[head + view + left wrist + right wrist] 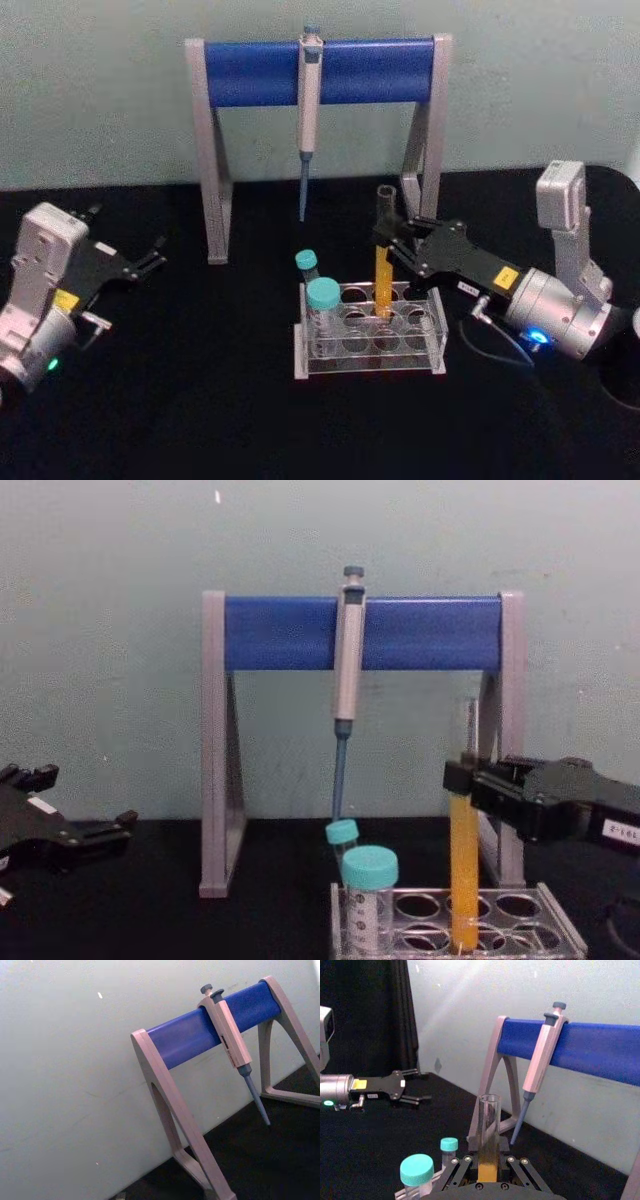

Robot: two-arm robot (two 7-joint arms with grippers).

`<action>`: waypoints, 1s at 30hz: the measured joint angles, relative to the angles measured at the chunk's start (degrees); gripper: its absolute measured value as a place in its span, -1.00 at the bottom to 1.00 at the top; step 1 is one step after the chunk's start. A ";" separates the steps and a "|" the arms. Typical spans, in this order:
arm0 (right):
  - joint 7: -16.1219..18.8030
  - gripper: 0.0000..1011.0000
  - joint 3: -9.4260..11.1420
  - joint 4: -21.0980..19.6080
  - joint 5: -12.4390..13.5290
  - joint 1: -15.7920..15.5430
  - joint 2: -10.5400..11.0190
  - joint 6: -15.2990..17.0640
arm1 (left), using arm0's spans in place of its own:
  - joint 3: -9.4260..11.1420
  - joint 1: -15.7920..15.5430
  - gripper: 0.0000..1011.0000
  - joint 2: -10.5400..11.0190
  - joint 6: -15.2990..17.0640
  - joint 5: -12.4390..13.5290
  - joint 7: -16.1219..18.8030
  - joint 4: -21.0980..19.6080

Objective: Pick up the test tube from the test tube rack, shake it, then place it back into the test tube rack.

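While the right gripper (386, 238) clamps it, the test tube (382, 285) stands upright, with its long axis vertical, its open mouth to the top and its rounded end to the bottom. The orange-yellow liquid fills the lower part of it, up to about the level where the fingers meet the glass. The lower end goes down into a hole of the farther row of the test tube rack (370, 366), the third hole counted from the robot's left. I cannot tell for sure if the tip rests on the floor of the rack or hangs slightly above it, because the clear plastic blurs this place.

The right gripper comes from the right side and reaches almost level over the rack. Its two black fingers are narrowed onto the tube, one on each side, and they touch the glass near the middle of its length. In the right wrist view the tube (489, 1125) rises straight from between the fingers (456, 1167), and the upper empty part stands free above them. In the chest view the fingers press the tube (463, 880) just above the liquid.

Two teal-capped tubes (323, 295) stand at the left end of the rack, apart from the test tube. Behind the rack stands the pipette stand (250, 72) with a pipette (309, 110) hanging from its blue bar.

The left gripper (152, 262) rests far to the left over the black table (200, 410), fingers spread and holding nothing.
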 joint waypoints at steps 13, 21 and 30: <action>0.21 -0.55 -0.59 1.36 -1.26 0.25 -0.15 0.74 | 0.00 0.00 0.98 0.00 0.00 0.00 0.00 0.00; 0.23 -0.55 -0.75 1.64 -1.61 0.44 -0.17 1.34 | 0.00 0.00 0.98 0.00 0.00 0.00 0.00 0.00; 0.18 -0.55 -0.99 1.48 -1.81 0.59 -0.06 2.41 | 0.00 0.00 0.98 0.00 0.00 0.00 0.00 0.00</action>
